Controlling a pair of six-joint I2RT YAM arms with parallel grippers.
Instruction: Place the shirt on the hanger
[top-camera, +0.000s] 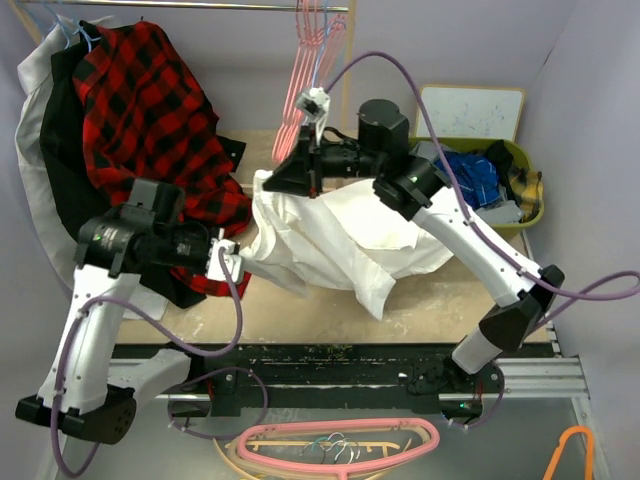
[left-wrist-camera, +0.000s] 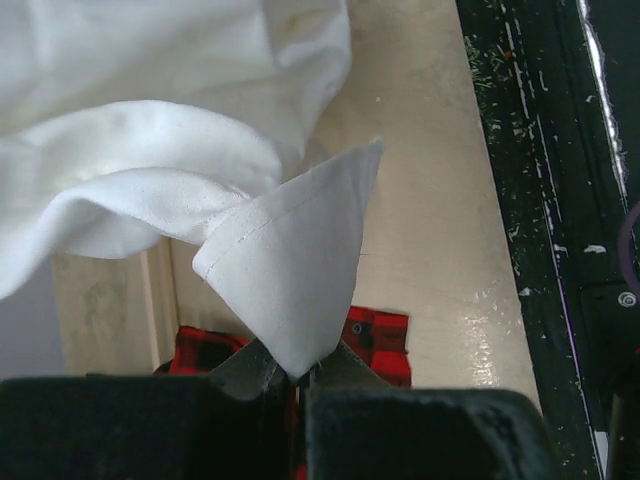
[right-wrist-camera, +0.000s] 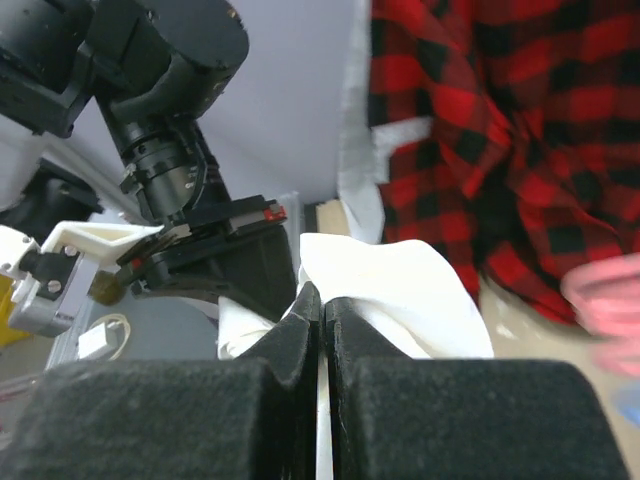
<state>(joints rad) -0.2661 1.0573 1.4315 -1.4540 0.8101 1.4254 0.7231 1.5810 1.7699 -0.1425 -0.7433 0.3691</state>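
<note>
The white shirt (top-camera: 340, 240) lies bunched on the wooden table, partly lifted at its left side. My left gripper (top-camera: 228, 262) is shut on a pointed corner of the shirt (left-wrist-camera: 290, 280), with the cloth tip pinched between the fingertips (left-wrist-camera: 300, 372). My right gripper (top-camera: 275, 178) is shut on the shirt's upper left edge, and white cloth (right-wrist-camera: 400, 290) bulges past its closed fingers (right-wrist-camera: 322, 300). A thin light-blue wire (top-camera: 322, 62) hangs among the pink hangers (top-camera: 300, 90) on the back rail; I cannot tell whether it is the hanger.
A red-and-black plaid shirt (top-camera: 150, 110) hangs at the back left and drapes onto the table under my left gripper (left-wrist-camera: 380, 340). A green bin (top-camera: 530, 190) holds a blue checked garment (top-camera: 475, 175) at the right. A pink hanger (top-camera: 340, 445) lies below the rail.
</note>
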